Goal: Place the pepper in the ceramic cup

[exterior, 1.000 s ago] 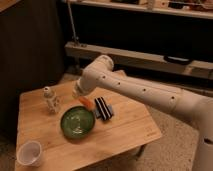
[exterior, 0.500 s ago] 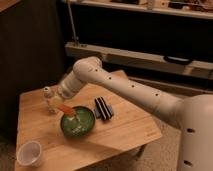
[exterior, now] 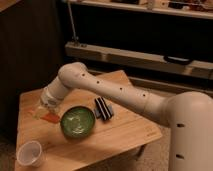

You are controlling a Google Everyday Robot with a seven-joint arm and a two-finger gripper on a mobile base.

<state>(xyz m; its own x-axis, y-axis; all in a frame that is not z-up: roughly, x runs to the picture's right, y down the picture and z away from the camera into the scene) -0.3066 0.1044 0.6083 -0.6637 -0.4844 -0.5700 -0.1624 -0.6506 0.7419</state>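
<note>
1. Since the earlier frames, the arm has swung leftward across the counter [exterior: 125, 135]. It has carried the pepper [exterior: 51, 118] from beside the black striped block [exterior: 103, 108], past the green plate [exterior: 77, 122], to the left-centre of the frame.
2. At left-centre the hand [exterior: 46, 107] hangs well above the counter, just left of the plate's rim. It is clenched on the pepper, whose orange body pokes out beneath it.
3. Down in the lower left corner the ceramic cup [exterior: 30, 153] stands upright, mouth up, near the counter's front edge and apart from the hand.
4. The step in hand looks like the carry to the cup. It should go well if the pepper travels above rim height, stops centred over the mouth and points downward before release.
5. A brush against the rim could tip the cup or push it off the edge. A sideways drop might leave the slender pepper lying across the rim.
</note>
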